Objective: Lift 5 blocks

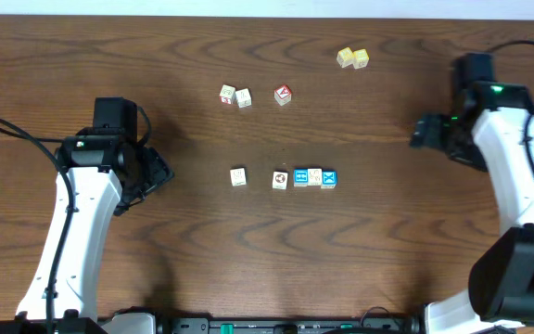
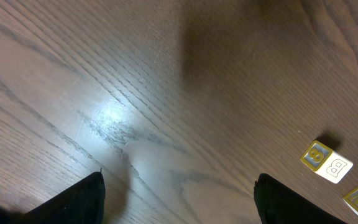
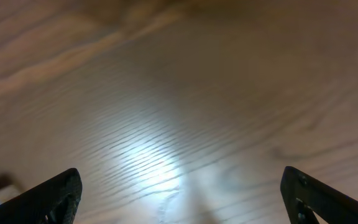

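At the centre of the table (image 1: 267, 269) the 5 blocks (image 1: 280, 180) lie in a row, left gripper (image 1: 158, 170) at their 9 o'clock, right gripper (image 1: 421, 132) at 2 o'clock, both spread and empty; we judge lifting not yet begun, the right gripper being on the move above the table.

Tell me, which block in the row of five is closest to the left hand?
The pale block at the end of the row facing the left hand. A gap parts it from the other four, two of them blue.
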Controlling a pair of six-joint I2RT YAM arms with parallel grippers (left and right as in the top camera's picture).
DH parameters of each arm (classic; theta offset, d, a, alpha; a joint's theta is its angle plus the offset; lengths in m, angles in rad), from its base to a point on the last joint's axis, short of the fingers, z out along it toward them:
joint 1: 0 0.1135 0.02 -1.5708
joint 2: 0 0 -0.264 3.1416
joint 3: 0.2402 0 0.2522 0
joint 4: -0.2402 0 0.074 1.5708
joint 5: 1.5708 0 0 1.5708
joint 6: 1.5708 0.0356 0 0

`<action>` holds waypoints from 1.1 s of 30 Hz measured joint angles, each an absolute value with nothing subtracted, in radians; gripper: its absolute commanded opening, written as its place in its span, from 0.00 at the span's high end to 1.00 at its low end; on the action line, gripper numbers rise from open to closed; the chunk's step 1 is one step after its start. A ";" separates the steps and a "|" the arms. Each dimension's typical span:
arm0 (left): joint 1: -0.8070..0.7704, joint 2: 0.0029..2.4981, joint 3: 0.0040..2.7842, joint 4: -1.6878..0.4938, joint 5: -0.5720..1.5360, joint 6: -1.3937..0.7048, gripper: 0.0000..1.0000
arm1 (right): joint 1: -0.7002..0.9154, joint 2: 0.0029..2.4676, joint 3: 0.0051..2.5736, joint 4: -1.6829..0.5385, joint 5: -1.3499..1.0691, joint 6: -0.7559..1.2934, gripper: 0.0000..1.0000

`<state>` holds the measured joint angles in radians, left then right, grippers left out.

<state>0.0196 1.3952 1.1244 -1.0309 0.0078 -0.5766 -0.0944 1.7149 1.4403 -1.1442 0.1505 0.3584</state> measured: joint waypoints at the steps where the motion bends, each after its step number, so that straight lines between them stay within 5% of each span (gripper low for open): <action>1: 0.020 1.395 1.124 -1.031 0.008 -0.577 0.23 | -0.119 1.715 1.440 -1.144 0.134 0.358 0.01; 33: 0.020 1.395 1.124 -0.988 0.008 -0.577 0.23 | -0.192 1.715 1.440 -1.140 0.040 0.358 0.01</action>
<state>0.0196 1.3952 1.1244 -0.9878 0.0078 -0.5766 -0.1925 1.7149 1.4403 -1.1400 0.0399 0.3584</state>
